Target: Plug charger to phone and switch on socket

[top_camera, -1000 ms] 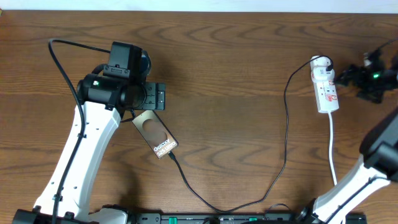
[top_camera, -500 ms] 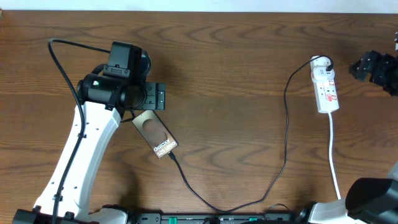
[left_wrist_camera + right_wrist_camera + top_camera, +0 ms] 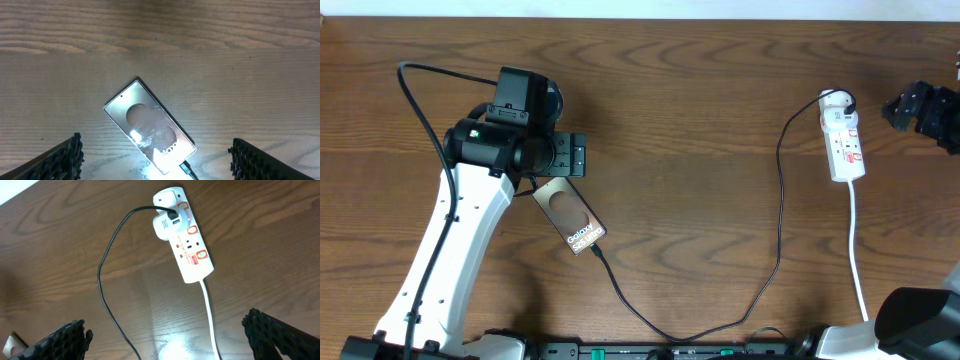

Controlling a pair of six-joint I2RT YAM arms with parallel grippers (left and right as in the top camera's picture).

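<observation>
Toward the right edge of the table (image 3: 700,90), the socket (image 3: 842,145) is being shown with its long axis running far to near, lying near and left of the right gripper (image 3: 175,342), whose fingers are being held wide apart, empty. Open wood is being offered all around it, so that arm is judged nearer. Well left, the phone (image 3: 570,217), charger (image 3: 781,200) tip touching its near end, is being framed between the parted fingers of the left gripper (image 3: 160,160).

The socket (image 3: 186,240) lay on the wooden table (image 3: 260,240), the charger (image 3: 99,282) plugged in near its rounded end, its white cord (image 3: 209,315) running toward the camera.
</observation>
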